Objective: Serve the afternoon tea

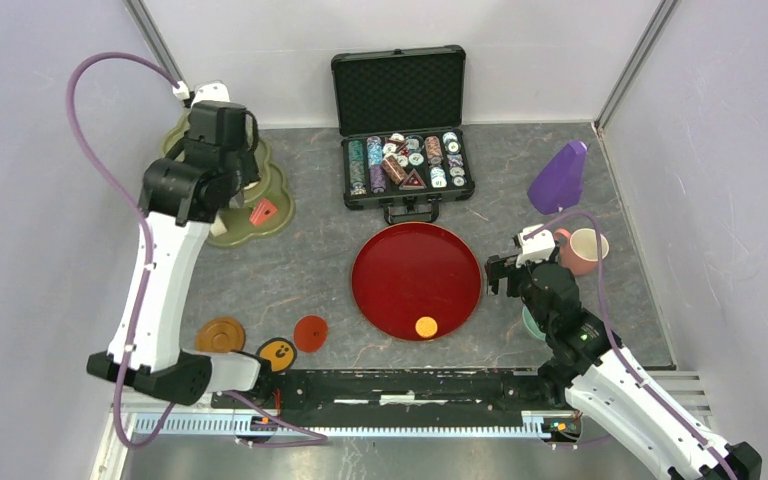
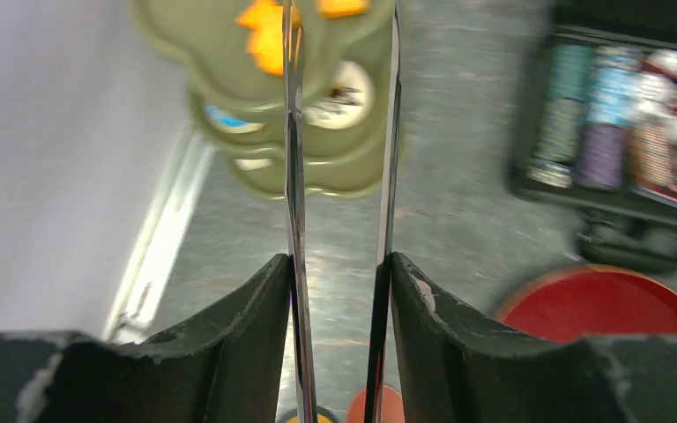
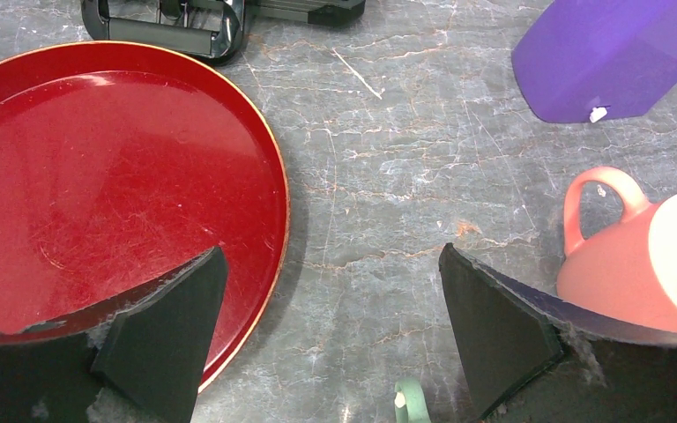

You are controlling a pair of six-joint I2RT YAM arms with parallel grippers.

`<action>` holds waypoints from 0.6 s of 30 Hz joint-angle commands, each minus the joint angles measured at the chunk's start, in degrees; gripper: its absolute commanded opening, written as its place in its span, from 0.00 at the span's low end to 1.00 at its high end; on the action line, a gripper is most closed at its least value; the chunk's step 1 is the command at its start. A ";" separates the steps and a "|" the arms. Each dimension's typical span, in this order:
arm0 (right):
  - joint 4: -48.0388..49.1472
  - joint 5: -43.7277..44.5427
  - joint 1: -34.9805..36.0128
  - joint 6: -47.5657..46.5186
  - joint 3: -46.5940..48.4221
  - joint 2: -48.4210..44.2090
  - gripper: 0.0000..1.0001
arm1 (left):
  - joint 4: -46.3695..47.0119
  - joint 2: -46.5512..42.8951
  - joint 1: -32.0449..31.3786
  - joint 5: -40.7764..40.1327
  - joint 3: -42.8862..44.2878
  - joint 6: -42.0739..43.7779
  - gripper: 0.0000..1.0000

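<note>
The olive-green three-tier stand (image 1: 278,215) stands at the back left, with a red cake slice (image 1: 263,211) on its lowest tier. My left gripper (image 2: 341,26) hovers over it, holding long metal tongs, their arms parted with nothing between them. Orange biscuits (image 2: 264,40) and a donut (image 2: 339,84) lie blurred on the tiers. My right gripper (image 3: 331,291) is open over bare table, between the tray and the pink cup (image 3: 643,264). The handle of a teal cup (image 3: 410,401) shows just below it. Three saucers (image 1: 220,335) lie at the front left.
A dark-red round tray (image 1: 400,260) sits in the middle with an orange disc (image 1: 426,326) near its front rim. An open black case of poker chips (image 1: 405,160) stands behind it. A purple object (image 1: 558,178) lies at the back right.
</note>
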 commanded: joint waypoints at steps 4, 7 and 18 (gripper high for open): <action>2.04 -0.22 0.21 -0.35 0.10 0.16 0.98 | 6.59 -7.34 -1.31 42.94 -2.85 7.84 0.51; 1.84 -0.22 0.21 -0.32 0.19 0.17 0.98 | 6.99 -8.58 -10.45 41.98 -9.72 10.68 0.50; 1.77 -0.15 0.21 -0.32 0.29 0.75 0.98 | 4.29 -3.29 -42.37 34.60 -23.24 12.30 0.51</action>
